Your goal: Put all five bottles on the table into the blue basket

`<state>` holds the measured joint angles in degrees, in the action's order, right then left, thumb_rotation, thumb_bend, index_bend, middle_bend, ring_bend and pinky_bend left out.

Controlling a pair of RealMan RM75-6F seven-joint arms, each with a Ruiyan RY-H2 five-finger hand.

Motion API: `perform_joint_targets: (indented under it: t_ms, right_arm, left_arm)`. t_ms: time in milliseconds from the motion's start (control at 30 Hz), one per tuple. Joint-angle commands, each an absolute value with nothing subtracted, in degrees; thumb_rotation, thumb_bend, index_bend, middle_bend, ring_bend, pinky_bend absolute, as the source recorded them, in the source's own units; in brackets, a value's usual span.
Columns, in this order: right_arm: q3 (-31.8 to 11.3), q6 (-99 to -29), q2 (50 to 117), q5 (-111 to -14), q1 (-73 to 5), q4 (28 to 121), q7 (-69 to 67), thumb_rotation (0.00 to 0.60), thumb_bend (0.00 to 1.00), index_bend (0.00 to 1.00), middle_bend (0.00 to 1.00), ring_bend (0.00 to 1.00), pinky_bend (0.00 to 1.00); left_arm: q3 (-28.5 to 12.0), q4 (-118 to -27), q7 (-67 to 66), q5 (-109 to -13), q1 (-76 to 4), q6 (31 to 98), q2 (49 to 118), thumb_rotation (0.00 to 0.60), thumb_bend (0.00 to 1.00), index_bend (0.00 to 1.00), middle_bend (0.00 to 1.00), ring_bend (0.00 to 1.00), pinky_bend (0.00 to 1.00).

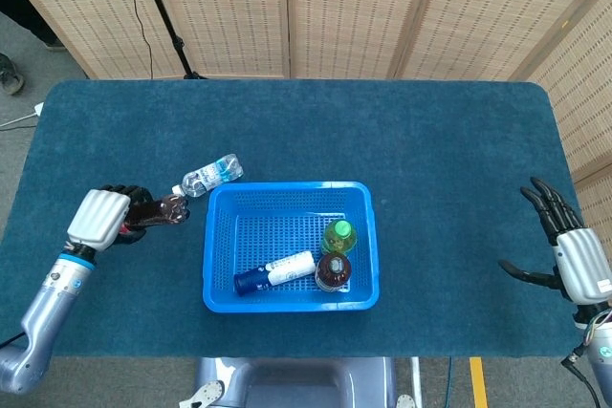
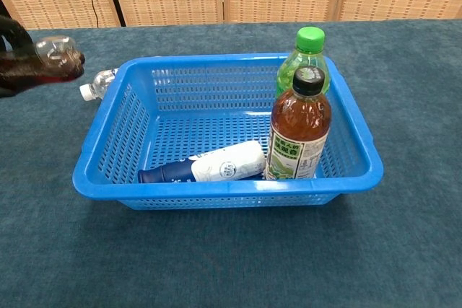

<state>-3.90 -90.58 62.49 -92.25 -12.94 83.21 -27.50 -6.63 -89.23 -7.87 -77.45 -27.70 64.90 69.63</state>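
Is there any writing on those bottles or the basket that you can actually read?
Brown tea bottle: green and white label, characters too small to read.
White and blue bottle: round emblem, blurred.
Green bottle, clear water bottle, blue basket: no legible text.

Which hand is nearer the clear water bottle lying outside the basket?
Left. The left hand, holding the cola bottle, is just beside the water bottle; the right hand hangs open over the table's right edge.
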Motion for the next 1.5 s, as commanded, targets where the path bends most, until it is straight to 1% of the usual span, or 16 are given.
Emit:
perform_joint_targets:
  t_ms: [33, 133, 267, 467, 533, 633, 733, 867, 1133, 1300, 1367, 1400, 1467, 1500]
  right_arm:
    - [-3.92, -90.49, 62.49, -92.45, -12.92, 83.35, -27.43, 0.600, 0.00, 0.00, 0.00, 0.00, 0.13]
    - [-3.90, -90.34, 62.52, -92.77, -12.95, 83.51, -27.33, 0.600, 0.00, 0.00, 0.00, 0.00, 0.13]
    - [-3.84, -90.10, 62.47, -93.16, -13.00, 83.70, -27.39, 0.600, 0.00, 0.00, 0.00, 0.00, 0.13]
    - [-3.94, -89.63, 62.34, -93.03, -12.98, 83.50, -28.03, 0.600, 0.00, 0.00, 0.00, 0.00, 0.13]
    - [-4.07, -89.34, 62.26, -92.71, -12.97, 83.27, -28.75, 0.600, 0.00, 0.01, 0.00, 0.00, 0.13]
    - [-4.10, -89.00, 62.23, -92.82, -13.09, 82.94, -29.40, 0.600, 0.00, 0.01, 0.00, 0.00, 0.13]
    - [-4.10, -88.69, 62.23, -92.92, -13.19, 82.84, -29.75, 0.600, 0.00, 0.01, 0.00, 0.00, 0.13]
    - [-4.01, -88.36, 62.23, -93.22, -13.32, 82.75, -29.92, 0.600, 0.00, 0.01, 0.00, 0.00, 0.13]
    - [-3.77, -87.51, 62.27, -93.57, -13.56, 82.72, -30.32, 0.600, 0.00, 0.01, 0.00, 0.00, 0.13]
    - [-3.74, -87.34, 62.23, -93.67, -13.61, 82.78, -30.68, 0.600, 0.00, 0.01, 0.00, 0.00, 0.13]
    - [-3.71, -87.23, 62.20, -93.76, -13.68, 82.74, -30.92, 0.600, 0.00, 0.01, 0.00, 0.00, 0.13]
    - [-3.72, -87.19, 62.19, -93.75, -13.69, 82.70, -30.97, 0.600, 0.00, 0.01, 0.00, 0.00, 0.13]
    - [-3.75, -87.10, 62.18, -93.66, -13.70, 82.69, -31.03, 0.600, 0.00, 0.01, 0.00, 0.00, 0.13]
    - [-3.74, -87.06, 62.15, -93.65, -13.70, 82.69, -31.12, 0.600, 0.00, 0.01, 0.00, 0.00, 0.13]
  left_arm:
    - [-7.83, -94.82, -5.32, -81.45, -26.84, 68.97, 65.28, 0.600, 0.35, 0.53, 0.49, 0.43, 0.49]
    - [-8.96, -98.06, -6.72, -81.84, -27.69, 69.34, 64.36, 0.600, 0.35, 0.53, 0.49, 0.43, 0.49]
    - [-10.60, -102.00, -8.90, -80.01, -30.29, 66.61, 64.89, 0.600, 0.35, 0.53, 0.49, 0.43, 0.49]
    - [-13.16, -104.79, -14.62, -74.77, -35.29, 61.98, 68.98, 0.600, 0.35, 0.53, 0.49, 0.43, 0.49]
    - [-14.86, -105.66, -18.09, -71.71, -39.10, 58.99, 72.16, 0.600, 0.35, 0.53, 0.49, 0.43, 0.49]
    - [-16.67, -105.31, -24.54, -64.20, -43.20, 57.46, 76.51, 0.600, 0.35, 0.53, 0.49, 0.43, 0.49]
    - [-17.42, -104.34, -29.76, -58.54, -46.35, 57.52, 79.98, 0.600, 0.34, 0.53, 0.49, 0.43, 0.49]
    - [-17.94, -102.46, -32.60, -53.28, -49.41, 57.17, 83.93, 0.600, 0.35, 0.53, 0.49, 0.43, 0.49]
    - [-17.95, -95.54, -35.08, -47.27, -54.55, 57.56, 91.85, 0.600, 0.34, 0.52, 0.49, 0.43, 0.49]
    - [-17.40, -92.48, -37.22, -44.38, -56.09, 58.92, 94.56, 0.600, 0.33, 0.50, 0.49, 0.42, 0.49]
    - [-17.23, -91.81, -37.20, -43.26, -56.44, 58.79, 95.30, 0.600, 0.33, 0.48, 0.45, 0.39, 0.49]
    - [-17.18, -91.74, -37.08, -42.82, -56.52, 58.67, 95.41, 0.600, 0.32, 0.44, 0.40, 0.34, 0.47]
    - [-16.88, -91.80, -37.18, -42.11, -56.68, 58.37, 95.28, 0.600, 0.30, 0.34, 0.27, 0.21, 0.39]
    - [-16.67, -91.97, -37.28, -41.68, -56.76, 58.10, 95.11, 0.600, 0.29, 0.26, 0.16, 0.11, 0.31]
